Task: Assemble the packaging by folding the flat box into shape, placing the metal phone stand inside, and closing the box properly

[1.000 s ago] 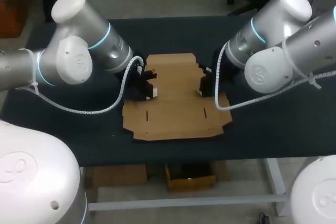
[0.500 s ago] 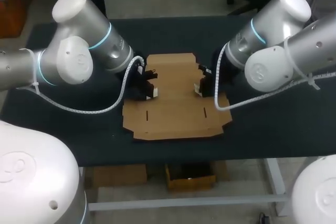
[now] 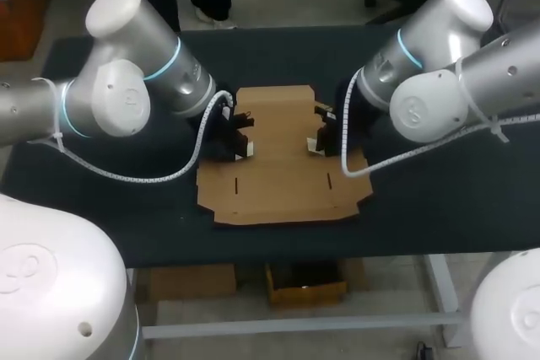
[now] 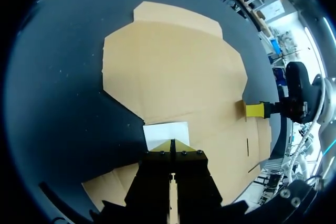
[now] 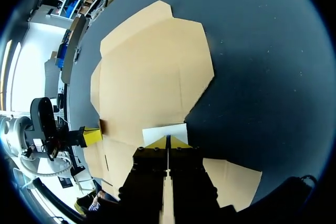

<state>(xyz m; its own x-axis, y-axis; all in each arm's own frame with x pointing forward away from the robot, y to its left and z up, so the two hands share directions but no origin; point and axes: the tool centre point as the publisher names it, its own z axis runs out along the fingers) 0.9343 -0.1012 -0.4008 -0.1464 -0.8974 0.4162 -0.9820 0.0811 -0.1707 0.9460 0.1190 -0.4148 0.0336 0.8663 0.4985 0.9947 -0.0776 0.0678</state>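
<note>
The left gripper (image 4: 172, 145) sits low over the left side edge of the flat box (image 3: 278, 183). Its two yellow tips are drawn together so that only a thin seam shows between them; the fingers are closed, and nothing can be seen gripped between them. Just ahead of those tips a small white rectangle (image 4: 165, 129) lies on the cardboard, touching or nearly touching them, and what it is cannot be told. Beside and under this gripper the box's notched edge meets the dark table (image 4: 63, 103). Beyond the white rectangle the cardboard spreads out flat and unfolded, with creases and short slots visible in it, its widest panel ahead of the gripper and a narrower flap at the far end. Across the sheet from the left gripper, the right gripper (image 5: 168, 141) stands at the opposite side edge, facing it; from the left wrist one of its yellow tips shows at the cardboard's rim. The right gripper's fingers are likewise pressed together, a fine line between the yellow tips, holding nothing that shows. A second white rectangle (image 5: 163, 132) lies on the cardboard just ahead of its tips. In the head view each arm comes in from its own side. The box lies flat on the table between the two grippers, its nearer part reaching past both of them toward the table's front edge.
</note>
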